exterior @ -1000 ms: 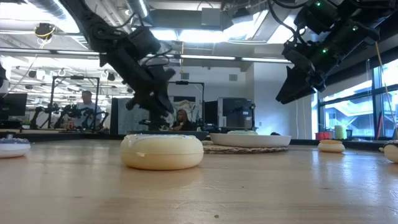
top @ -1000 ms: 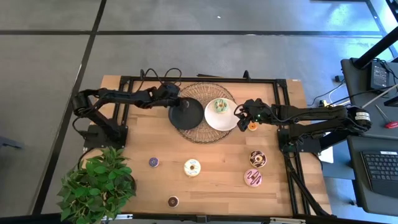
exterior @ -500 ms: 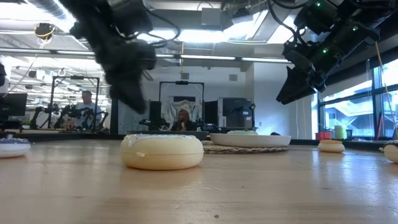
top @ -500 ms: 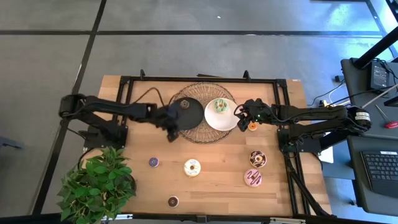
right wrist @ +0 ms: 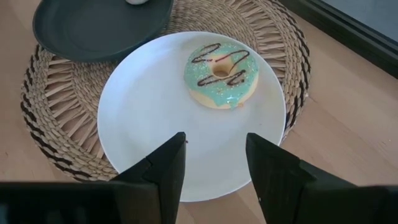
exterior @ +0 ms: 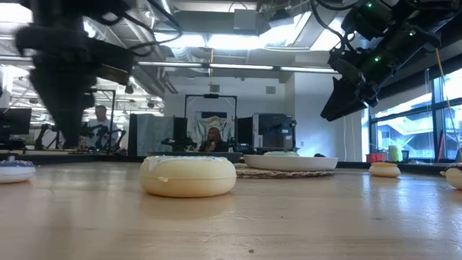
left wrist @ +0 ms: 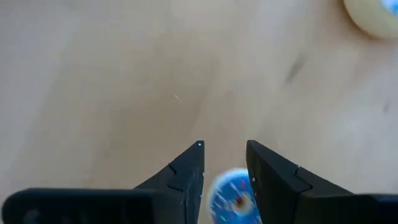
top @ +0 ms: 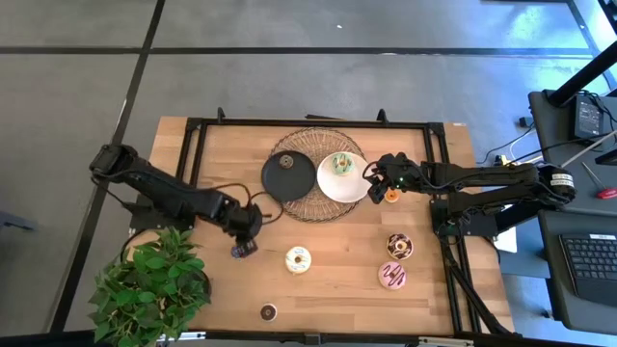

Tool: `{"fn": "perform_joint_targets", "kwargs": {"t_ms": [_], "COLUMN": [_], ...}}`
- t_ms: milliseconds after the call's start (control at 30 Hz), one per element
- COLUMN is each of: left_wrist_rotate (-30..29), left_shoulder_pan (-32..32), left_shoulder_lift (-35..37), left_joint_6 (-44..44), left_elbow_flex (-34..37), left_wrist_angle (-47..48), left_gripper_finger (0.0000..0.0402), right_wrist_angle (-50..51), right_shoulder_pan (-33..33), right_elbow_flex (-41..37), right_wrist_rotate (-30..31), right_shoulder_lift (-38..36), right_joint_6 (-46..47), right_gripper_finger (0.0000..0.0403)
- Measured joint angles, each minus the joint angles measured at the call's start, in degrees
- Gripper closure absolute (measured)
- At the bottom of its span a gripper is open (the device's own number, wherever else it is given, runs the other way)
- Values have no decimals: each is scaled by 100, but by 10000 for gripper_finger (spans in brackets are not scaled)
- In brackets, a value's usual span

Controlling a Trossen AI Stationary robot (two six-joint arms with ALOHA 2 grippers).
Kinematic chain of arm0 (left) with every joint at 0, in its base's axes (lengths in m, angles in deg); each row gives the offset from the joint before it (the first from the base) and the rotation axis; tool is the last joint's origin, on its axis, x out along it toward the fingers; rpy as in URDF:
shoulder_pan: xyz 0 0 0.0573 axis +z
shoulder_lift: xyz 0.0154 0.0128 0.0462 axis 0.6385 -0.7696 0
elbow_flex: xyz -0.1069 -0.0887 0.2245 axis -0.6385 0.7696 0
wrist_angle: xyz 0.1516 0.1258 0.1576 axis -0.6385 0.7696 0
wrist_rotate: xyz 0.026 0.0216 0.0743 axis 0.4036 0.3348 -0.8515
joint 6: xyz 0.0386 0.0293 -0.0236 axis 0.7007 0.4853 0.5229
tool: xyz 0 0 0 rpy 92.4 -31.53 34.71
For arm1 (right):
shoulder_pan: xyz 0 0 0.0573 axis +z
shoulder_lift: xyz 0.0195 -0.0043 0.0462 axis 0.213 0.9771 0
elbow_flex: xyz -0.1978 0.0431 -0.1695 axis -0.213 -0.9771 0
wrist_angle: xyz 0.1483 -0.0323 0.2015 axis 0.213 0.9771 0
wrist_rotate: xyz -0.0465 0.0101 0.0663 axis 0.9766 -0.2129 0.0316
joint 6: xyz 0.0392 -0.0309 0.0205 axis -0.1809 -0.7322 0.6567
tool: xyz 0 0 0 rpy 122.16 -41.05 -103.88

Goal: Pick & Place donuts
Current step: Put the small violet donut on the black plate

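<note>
My left gripper (top: 242,238) (left wrist: 224,149) is open and hovers just above the mini purple donut (top: 238,252) (left wrist: 233,198), which lies flat on the table and shows between the fingers. My right gripper (top: 372,177) (right wrist: 214,142) is open over the near rim of the white plate (top: 333,188) (right wrist: 143,112). The green iced donut (top: 339,164) (right wrist: 221,73) lies on that plate. Cream (top: 298,259) (exterior: 188,175), chocolate-sprinkled (top: 399,246), pink-striped (top: 391,276), mini brown (top: 268,311) and mini orange (top: 392,196) donuts lie on the table.
The black plate (top: 289,175) (right wrist: 93,28) sits beside the white plate on a woven mat (top: 313,207), with a small thing (top: 284,161) on it. A potted plant (top: 149,284) stands at the near left corner. Bare wood lies between the mat and the near donuts.
My left arm has swung away from the black plate toward the table's near left, and its gripper now hangs over the mini purple donut. The right arm and all donuts have kept still.
</note>
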State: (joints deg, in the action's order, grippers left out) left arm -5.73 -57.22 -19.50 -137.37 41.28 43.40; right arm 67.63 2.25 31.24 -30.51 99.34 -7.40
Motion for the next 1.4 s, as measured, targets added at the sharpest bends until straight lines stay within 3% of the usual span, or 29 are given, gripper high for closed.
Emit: {"fn": "perform_joint_targets", "kwargs": {"t_ms": [467,867,1400], "left_wrist_rotate": [-208,-283,-354], "left_shoulder_pan": [-976,-1099,-1103], "left_shoulder_lift": [0,0,-195], "left_joint_6": [-269,-24,38], "left_elbow_flex": [32,474,496], "left_wrist_angle": [275,153,-186], "left_gripper_finger": [286,297,303], "right_wrist_angle": [-2,-4,-1], "right_shoulder_pan": [0,0,0], "right_elbow_flex": [2,2,1], "right_wrist_rotate": [0,0,0], "right_shoulder_lift": [0,0,0], "right_joint_6": [135,130,115], "right_gripper_finger": [233,233,233]}}
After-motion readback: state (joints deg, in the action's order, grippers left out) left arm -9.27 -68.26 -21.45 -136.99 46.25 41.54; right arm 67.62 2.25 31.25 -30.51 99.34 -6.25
